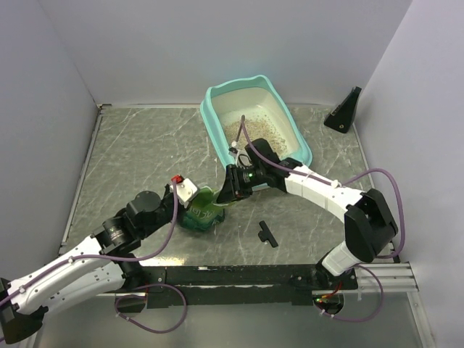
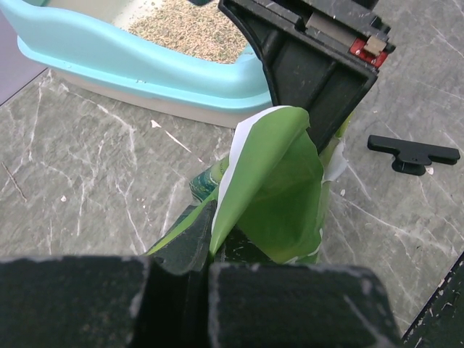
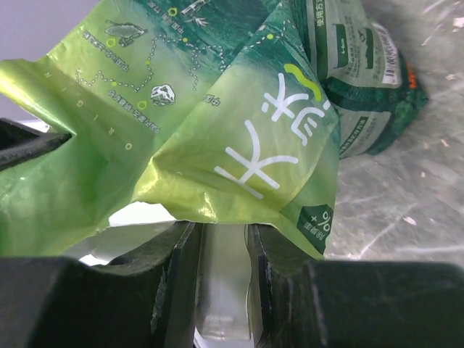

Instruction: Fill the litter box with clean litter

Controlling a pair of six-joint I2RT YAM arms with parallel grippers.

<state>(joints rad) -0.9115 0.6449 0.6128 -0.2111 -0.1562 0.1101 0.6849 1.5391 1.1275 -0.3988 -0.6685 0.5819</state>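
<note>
Between the left pincer and the right pincer, a green bag is gripped from two sides, presumably so that its opened mouth can be tipped. The left jaws are pressed together on the bag's upper edge; the right jaws, partly spread, pinch it too. Just beyond the right pincer, the litter box is found, with some clean litter inside.
</note>
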